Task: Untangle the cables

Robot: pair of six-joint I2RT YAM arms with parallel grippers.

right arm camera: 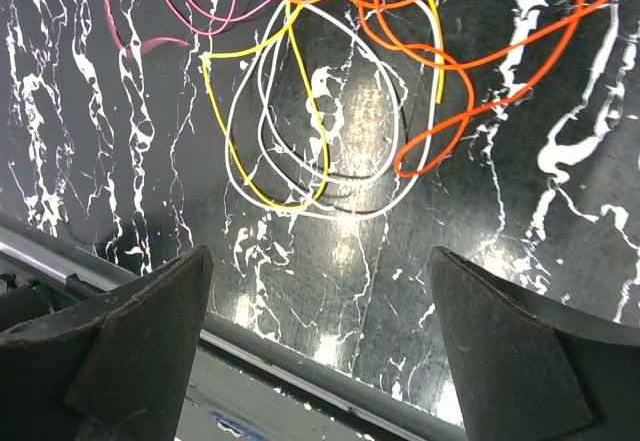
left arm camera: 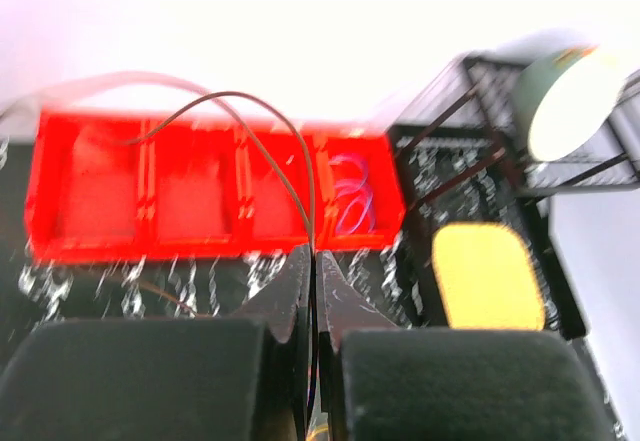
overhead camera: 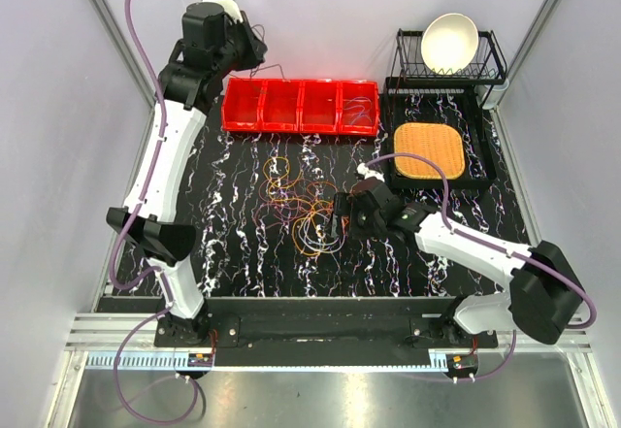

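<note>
The cables (overhead camera: 303, 205) lie in a loose tangle in the middle of the black marbled counter (overhead camera: 233, 253), orange, yellow, white and pinkish loops crossing one another. In the right wrist view a white loop (right arm camera: 330, 121) lies flat with a yellow strand (right arm camera: 300, 71) across it and orange strands (right arm camera: 470, 61) over its far side. The right hand (right arm camera: 320, 331) hangs just above the near right edge of the tangle, its fingers (right arm camera: 140, 331) spread wide with nothing between them. One dark cable (left arm camera: 240, 94) is apart from the rest: it arches up over the red bin (overhead camera: 299, 106) at the back of the counter and runs down into the left hand (left arm camera: 313, 256), whose fingers are pressed together on it. The bin's rightmost compartment holds a few bluish cable loops (left arm camera: 350, 196). To the right of the bin sits a black tray (overhead camera: 490, 161) with an orange mat (overhead camera: 428, 149), and behind it a wire rack (overhead camera: 412, 59) holding a pale bowl (overhead camera: 449, 40).
</note>
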